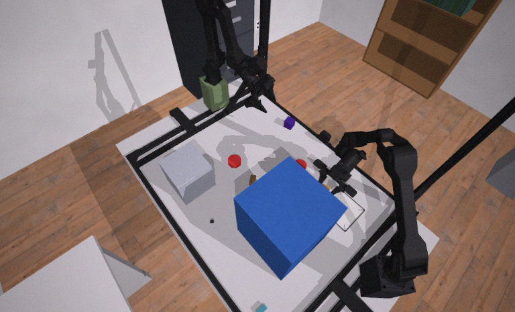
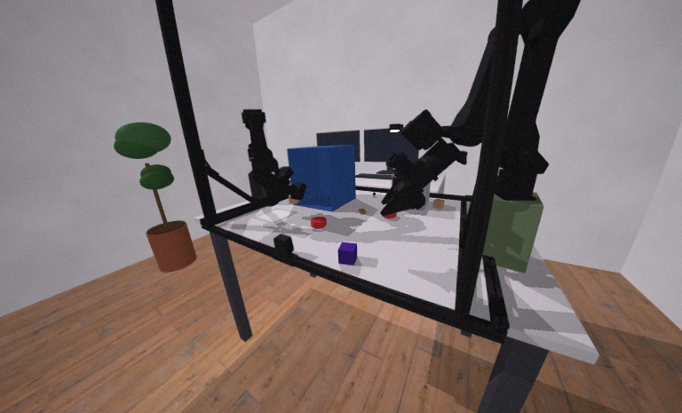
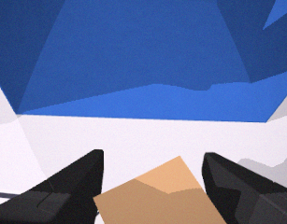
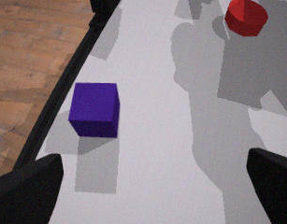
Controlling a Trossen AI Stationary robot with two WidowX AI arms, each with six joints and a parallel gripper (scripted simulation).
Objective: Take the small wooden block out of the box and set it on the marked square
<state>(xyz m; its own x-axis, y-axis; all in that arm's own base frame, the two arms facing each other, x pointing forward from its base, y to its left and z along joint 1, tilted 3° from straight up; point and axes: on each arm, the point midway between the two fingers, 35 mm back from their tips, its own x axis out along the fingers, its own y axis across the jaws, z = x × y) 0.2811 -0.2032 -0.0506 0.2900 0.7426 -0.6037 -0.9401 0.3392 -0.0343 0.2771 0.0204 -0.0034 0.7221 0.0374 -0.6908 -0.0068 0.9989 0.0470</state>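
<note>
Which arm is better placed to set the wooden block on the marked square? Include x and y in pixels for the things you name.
Left, I'd judge: its gripper [image 1: 334, 181] [image 3: 153, 175] grips the block [image 3: 159, 201] beside the square [image 1: 351, 212]; the right gripper is empty, farther off.

potted plant [image 2: 170, 245] on floor; two dark monitors [image 2: 337, 143] behind blue box [image 2: 329, 175].

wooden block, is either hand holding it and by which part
The left hand holds the wooden block between its fingers, a corner poking past the tips; the right hand holds nothing.
</note>
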